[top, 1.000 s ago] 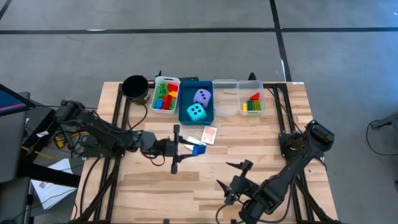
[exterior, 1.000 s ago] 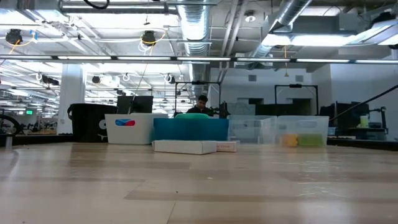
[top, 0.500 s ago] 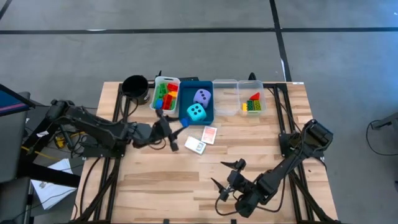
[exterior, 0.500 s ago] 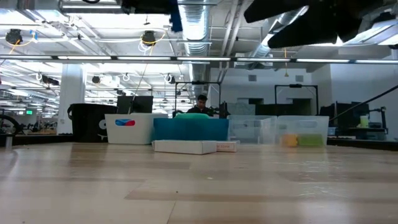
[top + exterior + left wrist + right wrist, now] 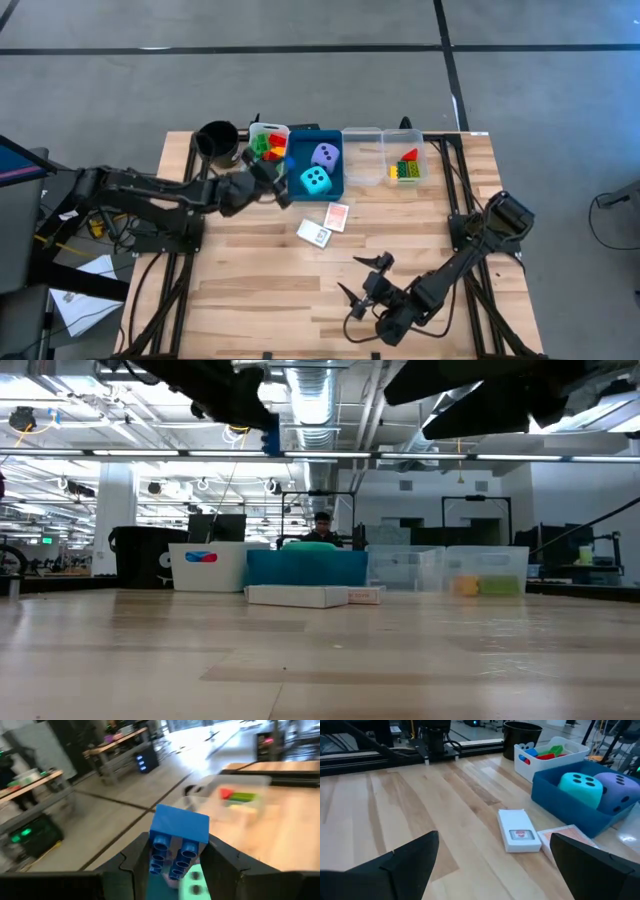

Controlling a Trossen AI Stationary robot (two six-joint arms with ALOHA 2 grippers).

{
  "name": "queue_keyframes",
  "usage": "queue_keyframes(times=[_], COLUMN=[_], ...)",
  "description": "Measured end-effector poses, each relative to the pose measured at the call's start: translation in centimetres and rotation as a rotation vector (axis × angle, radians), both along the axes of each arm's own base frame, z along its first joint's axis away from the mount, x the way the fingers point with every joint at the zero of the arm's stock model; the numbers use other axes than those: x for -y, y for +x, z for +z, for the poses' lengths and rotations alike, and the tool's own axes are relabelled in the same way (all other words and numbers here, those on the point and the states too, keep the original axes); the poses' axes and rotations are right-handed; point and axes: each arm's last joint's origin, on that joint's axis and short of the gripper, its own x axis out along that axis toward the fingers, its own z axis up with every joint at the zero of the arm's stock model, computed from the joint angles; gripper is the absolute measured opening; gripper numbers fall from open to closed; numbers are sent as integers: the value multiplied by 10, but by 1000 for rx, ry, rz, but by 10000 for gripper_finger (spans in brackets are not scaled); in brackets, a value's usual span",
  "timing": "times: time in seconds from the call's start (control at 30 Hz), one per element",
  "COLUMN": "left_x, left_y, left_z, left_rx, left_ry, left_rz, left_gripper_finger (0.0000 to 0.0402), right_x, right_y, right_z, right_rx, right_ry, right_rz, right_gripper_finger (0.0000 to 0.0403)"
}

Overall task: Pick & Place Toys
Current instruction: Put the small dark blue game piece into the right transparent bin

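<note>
Bricks fill the white tray [image 5: 268, 150] at the far left of the row, and the left gripper [image 5: 281, 190] hangs at that tray's near right corner with a blue brick [image 5: 178, 843] clamped between its fingers [image 5: 223, 865], studs pointing back toward the wrist. The tray lies just beyond and slightly left of the fingers, so I judge the drop needs only a short reach farther out over its rim. In the low view the brick [image 5: 270, 440] rides high above the surface. Next right sits the blue tray [image 5: 318, 172] with the cyan die [image 5: 315, 180] and lavender die [image 5: 325, 154], then two clear trays, the right one [image 5: 405, 167] holding more bricks. Near the blue tray, two card packs [image 5: 314, 234] [image 5: 338, 216] lie flat on the surface. The right gripper [image 5: 362, 281] waits near the front edge, fingers spread wide and holding nothing, well apart from the packs.

Since a second ago the left arm has swung from near the card packs back toward the white tray, carrying the brick; the right arm has pulled slightly nearer the front.
</note>
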Motion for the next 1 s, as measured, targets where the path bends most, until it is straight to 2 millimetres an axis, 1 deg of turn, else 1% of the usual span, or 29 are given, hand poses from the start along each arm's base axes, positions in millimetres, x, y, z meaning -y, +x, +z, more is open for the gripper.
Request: queue_keyframes(times=[0.23,0.43,0.67,0.83,1.0], left_x=[-44,-72,-98,-113,-122], left_y=[-8,-20,-34,-41,-45], left_z=[-4,-10,-17,-18,-19], left_rx=[-42,-94,-154,-141,-111], left_ry=[-8,-35,-82,-127,-170], left_rz=[178,301,385,369,352], left_gripper_finger=[136,136,136,136,137], right_x=[9,16,20,20,20], right_y=[7,12,15,15,15], right_z=[0,0,0,0,0], right_rx=[-23,-39,-40,-40,-39], right_ry=[-29,-51,-51,-51,-49], right_rz=[-19,-33,-46,-46,-47], right_gripper_finger=[376,376,376,376,376])
